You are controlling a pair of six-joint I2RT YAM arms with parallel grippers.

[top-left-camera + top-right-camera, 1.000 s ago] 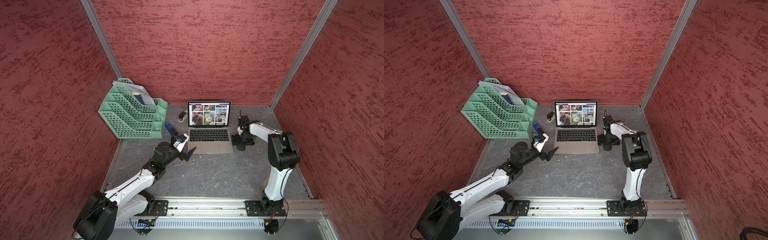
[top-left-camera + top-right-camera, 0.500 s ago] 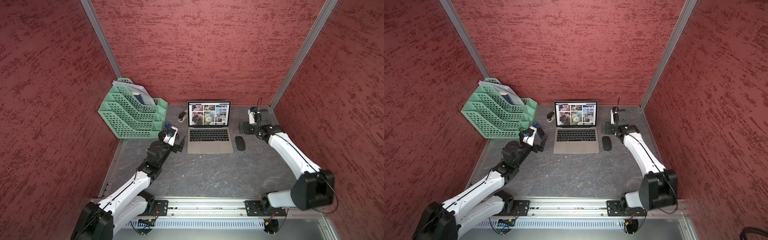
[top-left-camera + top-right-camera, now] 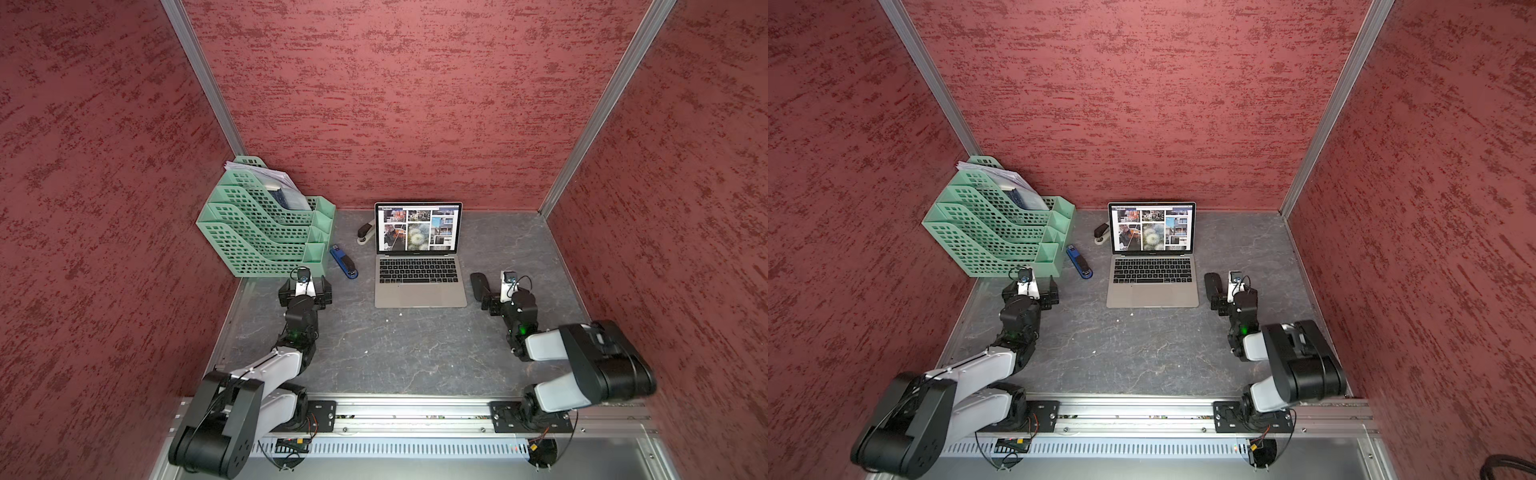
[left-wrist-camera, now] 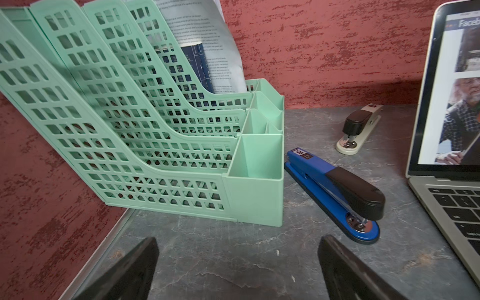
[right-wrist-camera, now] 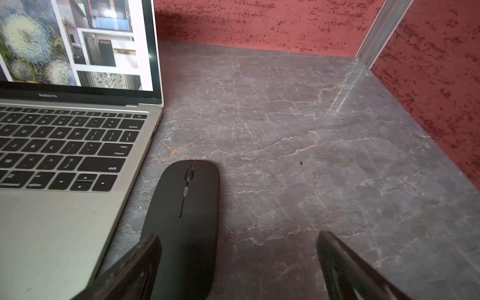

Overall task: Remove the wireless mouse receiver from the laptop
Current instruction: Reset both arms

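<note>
rack: green file rack (image 3: pixel 257 232) far left, papers in it.
left gripper: left gripper (image 4: pixel 237 246) spread wide, empty, low over the table in front of the rack; laptop well apart on its right.
staplers: blue stapler (image 3: pixel 344 262) and beige stapler (image 3: pixel 365 232) between rack and laptop.
laptop: laptop (image 3: pixel 419 286) centre, lid up.
receiver: wireless mouse receiver, we cannot make it out on either laptop edge.
mouse: black mouse (image 5: pixel 184 207) just right of the laptop.
right gripper: right gripper (image 5: pixel 239 240) spread wide, empty, one finger by the mouse's rear.

matt metal laptop (image 5: pixel 65 233), stone-look table (image 5: pixel 285 130) (veined)
</note>
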